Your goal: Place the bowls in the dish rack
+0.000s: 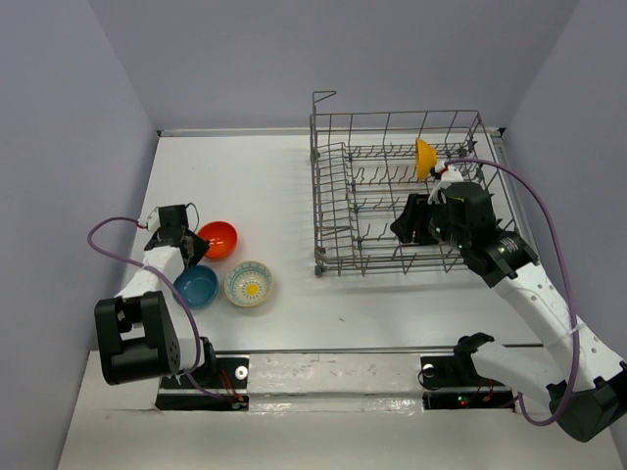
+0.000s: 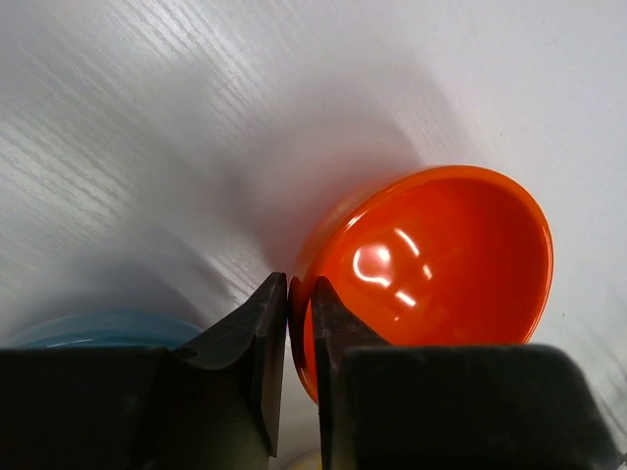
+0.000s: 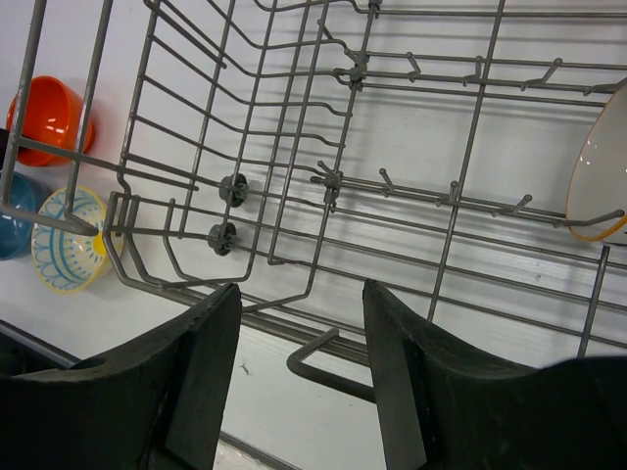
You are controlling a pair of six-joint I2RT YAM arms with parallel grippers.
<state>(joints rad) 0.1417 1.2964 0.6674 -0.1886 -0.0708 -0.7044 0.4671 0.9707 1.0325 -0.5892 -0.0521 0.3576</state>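
Note:
The orange-red bowl (image 1: 218, 239) sits on the table at the left. My left gripper (image 1: 192, 246) is slightly open around its near-left rim; in the left wrist view the gripper (image 2: 300, 286) straddles the rim of the bowl (image 2: 441, 264). The blue bowl (image 1: 196, 286) and the flower-pattern bowl (image 1: 249, 284) lie just in front. The grey wire dish rack (image 1: 338, 211) stands at the right, with the yellow-tan bowl (image 1: 424, 159) on edge at its back. My right gripper (image 1: 409, 221) hovers open and empty over the rack's front right (image 3: 299, 294). The white bowl is out of view.
The right wrist view shows rack tines (image 3: 333, 181), the yellow-tan bowl (image 3: 596, 176) at the right edge, and the orange-red (image 3: 49, 117), blue (image 3: 12, 215) and flower-pattern (image 3: 67, 240) bowls through the wires. The blue bowl's edge (image 2: 88, 328) lies left of my left fingers. Walls enclose the table.

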